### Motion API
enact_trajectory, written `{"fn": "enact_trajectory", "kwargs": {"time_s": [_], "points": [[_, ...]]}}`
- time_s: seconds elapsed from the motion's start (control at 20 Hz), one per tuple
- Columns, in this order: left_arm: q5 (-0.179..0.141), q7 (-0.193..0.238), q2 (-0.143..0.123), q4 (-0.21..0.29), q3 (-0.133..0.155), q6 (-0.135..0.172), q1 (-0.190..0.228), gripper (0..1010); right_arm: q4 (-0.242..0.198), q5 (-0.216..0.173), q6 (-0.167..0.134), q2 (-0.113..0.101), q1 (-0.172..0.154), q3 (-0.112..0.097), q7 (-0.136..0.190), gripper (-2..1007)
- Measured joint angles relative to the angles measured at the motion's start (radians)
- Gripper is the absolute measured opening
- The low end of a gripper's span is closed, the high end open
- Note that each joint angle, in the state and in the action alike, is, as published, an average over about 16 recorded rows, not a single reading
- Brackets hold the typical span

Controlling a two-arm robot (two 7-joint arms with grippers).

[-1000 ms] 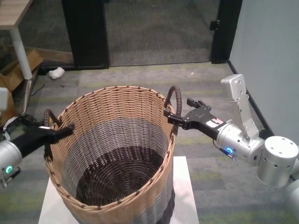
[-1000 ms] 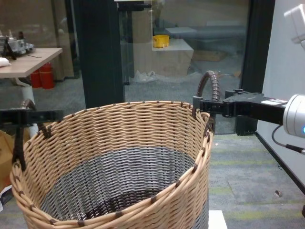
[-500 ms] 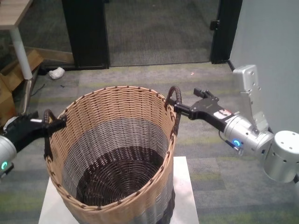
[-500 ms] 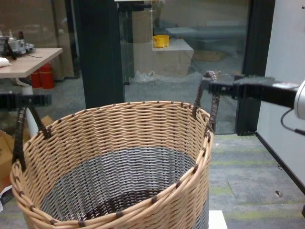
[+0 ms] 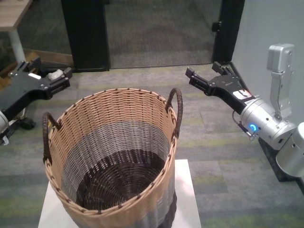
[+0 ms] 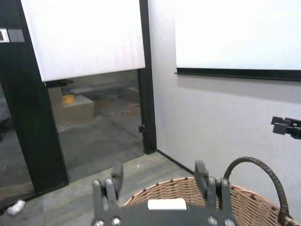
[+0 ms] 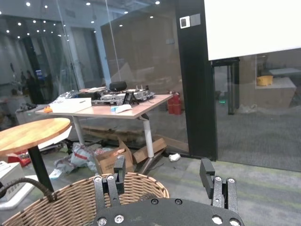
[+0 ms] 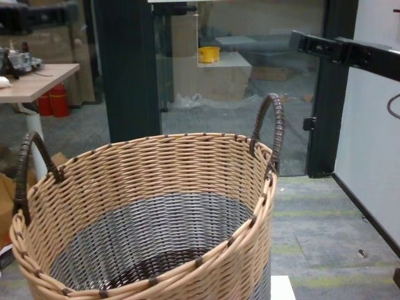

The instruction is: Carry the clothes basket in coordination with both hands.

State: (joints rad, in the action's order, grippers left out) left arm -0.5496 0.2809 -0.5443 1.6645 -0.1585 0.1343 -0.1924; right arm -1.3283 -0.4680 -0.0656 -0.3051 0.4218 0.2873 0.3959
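Basket (image 5: 114, 156) sits upright on white stand (image 5: 186, 190), carpet floor. Desk (image 8: 34, 72) far left, dark door frame (image 5: 85, 33) behind. Nothing blocks handles. Left gripper (image 5: 61, 80) & right gripper (image 5: 202, 79) both wide open, empty, raised clear of the handles, touching nothing.

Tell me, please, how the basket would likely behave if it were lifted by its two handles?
The basket looks empty and woven, so it is probably light for its size. Its tight weave suggests fairly stiff walls. The handles are thin loops on opposite sides, so an uneven lift would likely tilt it, and it may swing.
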Motion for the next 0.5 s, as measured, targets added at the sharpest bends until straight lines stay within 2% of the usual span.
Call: {"fn": "enact_trajectory", "kwargs": {"time_s": [0.3, 0.5], "points": [[0.002, 0.038, -0.006, 0.003, 0.002, -0.047, -0.017, 1000, -0.019, -0.018, 0.003, 0.004, -0.005, -0.016, -0.009, 1005], [0.004, 0.023, -0.006, 0.003, 0.0, -0.035, -0.013, 1000, -0.014, -0.014, 0.003, 0.003, -0.004, -0.012, -0.004, 1005]]}}
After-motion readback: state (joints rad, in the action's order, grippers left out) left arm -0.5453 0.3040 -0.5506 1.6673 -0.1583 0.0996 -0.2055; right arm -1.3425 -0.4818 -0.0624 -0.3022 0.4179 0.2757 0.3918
